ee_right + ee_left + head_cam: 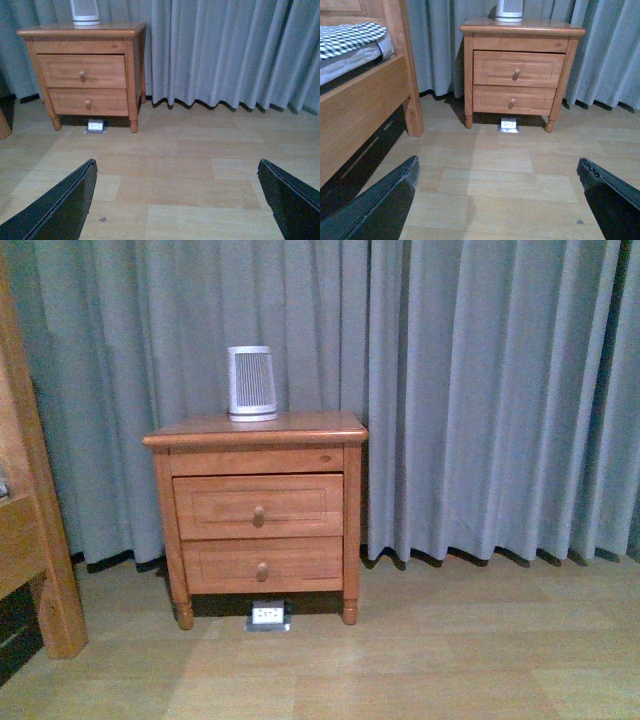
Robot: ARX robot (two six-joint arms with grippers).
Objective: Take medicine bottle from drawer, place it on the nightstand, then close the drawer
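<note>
The drawer (258,502) sits shut, left of centre in the front view, so the medicine bottle is hidden, presumably inside. The left gripper (497,162) and right gripper (176,162) are spread wide, well short of the nightstand (255,428); the left looks squarer to it.

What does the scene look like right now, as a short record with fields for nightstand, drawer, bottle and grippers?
nightstand: in front of curtain, both drawers shut
drawer: upper one, closed, knob untouched
medicine bottle: not in sight
on top: ribbed device
left gripper: open, empty, above floor
right gripper: open, empty, above floor
task stage: not started
</note>
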